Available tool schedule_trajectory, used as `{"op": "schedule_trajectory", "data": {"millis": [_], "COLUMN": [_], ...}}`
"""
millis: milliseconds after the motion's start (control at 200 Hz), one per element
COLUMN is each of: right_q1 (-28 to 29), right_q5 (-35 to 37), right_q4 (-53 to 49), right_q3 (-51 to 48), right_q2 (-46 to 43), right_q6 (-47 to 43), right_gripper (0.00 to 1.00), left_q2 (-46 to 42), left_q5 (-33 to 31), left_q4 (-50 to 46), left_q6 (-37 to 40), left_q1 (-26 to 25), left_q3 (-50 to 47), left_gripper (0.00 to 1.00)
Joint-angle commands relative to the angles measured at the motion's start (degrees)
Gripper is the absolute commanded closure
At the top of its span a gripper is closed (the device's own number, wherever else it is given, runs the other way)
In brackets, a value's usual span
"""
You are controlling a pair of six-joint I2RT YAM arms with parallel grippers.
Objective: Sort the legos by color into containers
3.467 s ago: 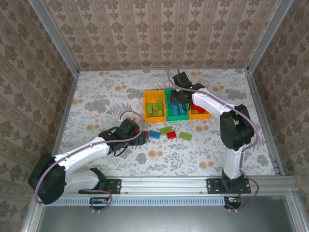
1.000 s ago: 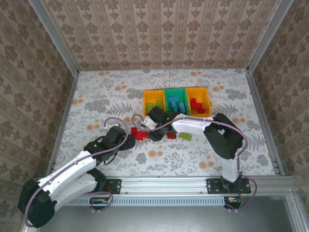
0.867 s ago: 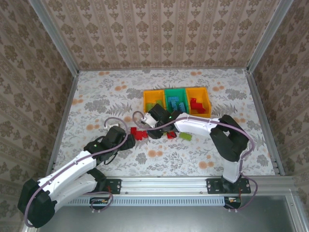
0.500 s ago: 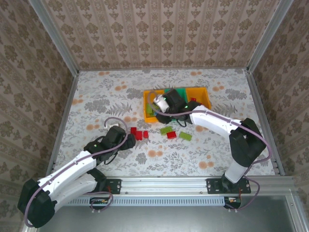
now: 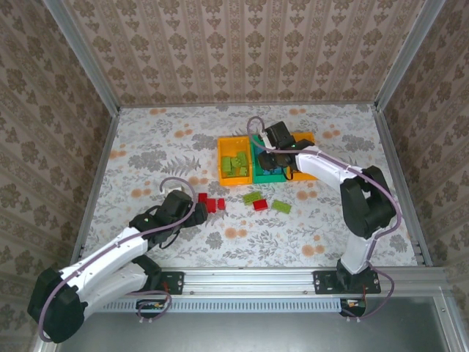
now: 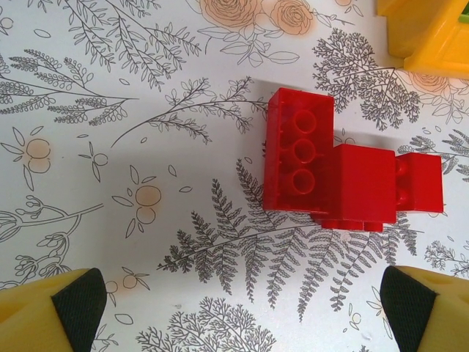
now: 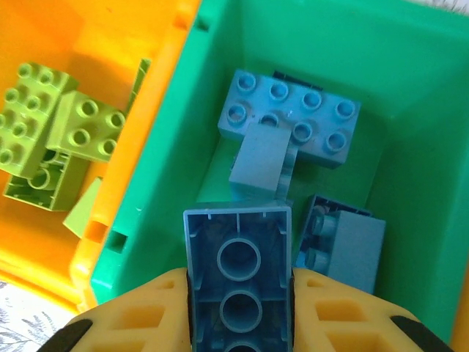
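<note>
My R hand (image 5: 277, 152) pinches a blue lego (image 7: 238, 249) above the green middle bin (image 7: 410, 110), w/ other blues (image 7: 293, 125) inside. L hand (image 6: 242, 301) spread wide over red legos (image 6: 330, 172) on worktop (image 6: 110, 110), nearer & left of it.

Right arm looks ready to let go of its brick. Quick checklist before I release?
1. Blue brick clamped in the right gripper: ok.
2. Brick over the green bin, inside its walls: ok.
3. Colour match, other blue bricks lie in that bin: ok.
4. Left gripper open above the red bricks, away from the bins: ok.
5. Drop height over the bricks below: cannot tell.
</note>
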Motion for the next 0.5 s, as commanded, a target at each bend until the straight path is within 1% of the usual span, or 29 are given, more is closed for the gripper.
{"op": "schedule_trajectory", "data": {"millis": [0,125,220,410,430,495], "right_q1": [0.2,0.2,0.2,0.2,0.2,0.2], "right_q5": [0.7,1.0,2.3,2.7,2.7,2.7], "right_q4": [-1.2,-1.2,-1.4,-0.8,-0.8,-1.0], "right_q3": [2.0,2.4,2.6,3.1,3.1,3.1], "right_q2": [1.4,2.5,3.5,4.0,4.1,3.9], "right_q6": [1.3,0.7,0.5,0.5,0.5,0.9], "right_gripper": [0.71,0.69,0.62,0.55,0.53,0.44], "left_q2": [0.0,0.1,0.2,0.5,0.6,0.8], "left_q5": [0.5,0.5,0.6,0.8,0.8,0.9], "left_q4": [0.9,1.1,1.3,1.7,1.7,1.8], "left_q6": [-0.6,-0.8,-0.9,-0.9,-0.9,-0.9], "left_q1": [0.6,0.5,0.6,0.6,0.6,0.5], "left_q3": [-0.3,-0.5,-0.6,-0.6,-0.6,-0.5], "left_gripper": [0.0,0.0,0.0,0.0,0.0,0.0]}}
